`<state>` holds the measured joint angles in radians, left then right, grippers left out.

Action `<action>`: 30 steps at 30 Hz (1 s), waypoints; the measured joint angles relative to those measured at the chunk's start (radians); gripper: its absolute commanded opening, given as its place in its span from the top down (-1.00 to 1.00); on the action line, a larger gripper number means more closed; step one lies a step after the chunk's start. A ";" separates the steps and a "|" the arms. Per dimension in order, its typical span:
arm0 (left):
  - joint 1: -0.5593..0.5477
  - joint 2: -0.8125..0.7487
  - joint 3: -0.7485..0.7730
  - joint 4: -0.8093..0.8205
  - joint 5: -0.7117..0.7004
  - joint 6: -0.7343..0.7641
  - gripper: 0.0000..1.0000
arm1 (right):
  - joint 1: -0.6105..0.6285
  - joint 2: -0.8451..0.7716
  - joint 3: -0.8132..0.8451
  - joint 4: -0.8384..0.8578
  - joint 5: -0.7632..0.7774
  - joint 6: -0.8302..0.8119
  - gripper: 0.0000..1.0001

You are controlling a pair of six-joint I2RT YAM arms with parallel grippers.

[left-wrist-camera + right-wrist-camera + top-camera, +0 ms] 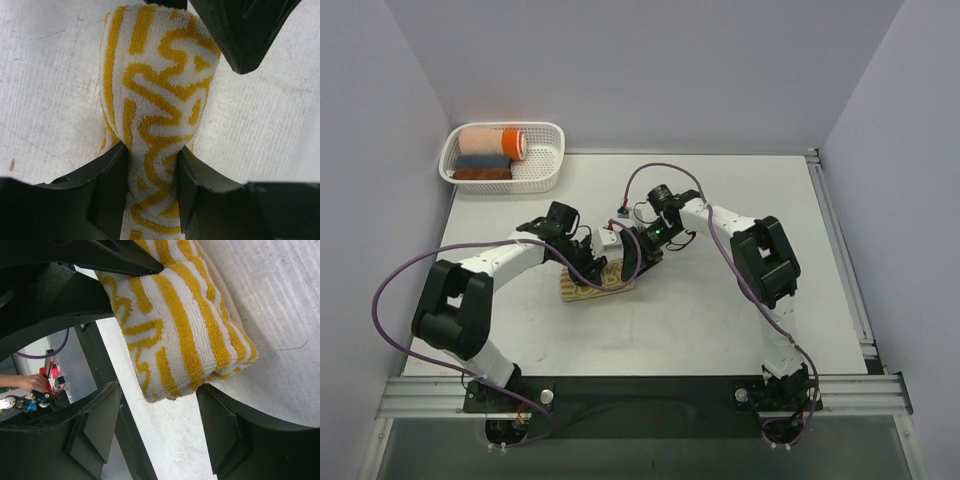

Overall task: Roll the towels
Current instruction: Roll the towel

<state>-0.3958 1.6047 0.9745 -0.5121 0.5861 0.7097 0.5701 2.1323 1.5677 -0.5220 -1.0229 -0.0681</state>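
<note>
The yellow-and-white towel (595, 287) lies folded into a short strip at the table's middle. In the left wrist view the towel (157, 100) fills the centre, and my left gripper (151, 172) is shut on its near end, both fingers pressing into the pile. In the right wrist view the towel (185, 325) lies just beyond my right gripper (160, 407), which is open; one finger (225, 425) touches the towel's lower corner. In the top view both grippers, left (603, 266) and right (638, 252), meet over the strip.
A white basket (548, 172) at the back left holds a peach-and-orange roll (492, 141), a grey-blue roll (482, 160) and a reddish-brown roll (480, 174). Purple cables loop from both arms. Walls enclose the table on three sides.
</note>
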 measured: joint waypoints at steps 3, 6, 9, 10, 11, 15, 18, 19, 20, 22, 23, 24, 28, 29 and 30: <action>0.014 0.031 0.028 -0.025 0.031 0.000 0.20 | 0.002 0.006 0.010 0.010 0.002 0.009 -0.23; 0.034 0.064 0.060 -0.055 0.068 -0.004 0.20 | 0.005 0.009 0.015 0.015 0.002 0.014 -0.22; 0.054 0.089 0.083 -0.076 0.097 -0.016 0.20 | 0.013 0.009 0.019 0.018 0.005 0.013 -0.18; 0.061 0.100 0.093 -0.085 0.108 -0.020 0.21 | 0.015 0.010 0.021 0.018 0.007 0.013 -0.14; 0.070 0.113 0.105 -0.095 0.120 -0.025 0.20 | 0.017 0.011 0.024 0.018 0.010 0.011 -0.12; 0.101 0.160 0.144 -0.132 0.174 -0.046 0.13 | 0.020 0.029 0.046 0.018 0.022 0.005 0.29; 0.118 0.178 0.159 -0.154 0.198 -0.056 0.05 | 0.020 0.050 0.061 0.017 0.032 -0.005 0.78; 0.121 0.180 0.160 -0.157 0.203 -0.060 0.00 | 0.020 0.055 0.066 0.016 0.031 -0.001 0.84; 0.122 0.180 0.160 -0.160 0.204 -0.062 -0.04 | 0.020 0.061 0.072 0.014 0.031 0.004 0.88; 0.124 0.180 0.160 -0.165 0.204 -0.066 -0.15 | 0.019 0.071 0.082 0.010 0.027 0.015 1.00; 0.124 0.179 0.160 -0.167 0.204 -0.065 -0.29 | 0.018 0.075 0.088 0.006 0.023 0.022 1.00; 0.124 0.177 0.159 -0.167 0.203 -0.061 -0.35 | 0.016 0.080 0.092 0.004 0.019 0.029 1.00; 0.121 0.135 0.127 -0.158 0.169 -0.033 -0.73 | 0.005 0.105 0.111 0.006 -0.024 0.071 1.00; 0.116 0.117 0.111 -0.157 0.150 -0.024 -0.79 | 0.003 0.111 0.116 0.009 -0.034 0.082 1.00; 0.108 0.098 0.096 -0.155 0.127 -0.012 -0.81 | 0.000 0.118 0.122 0.010 -0.045 0.094 1.00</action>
<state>-0.2878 1.7027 1.0702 -0.6670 0.7136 0.6979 0.5697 2.2501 1.6897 -0.5125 -1.0676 0.0261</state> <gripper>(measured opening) 0.873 0.125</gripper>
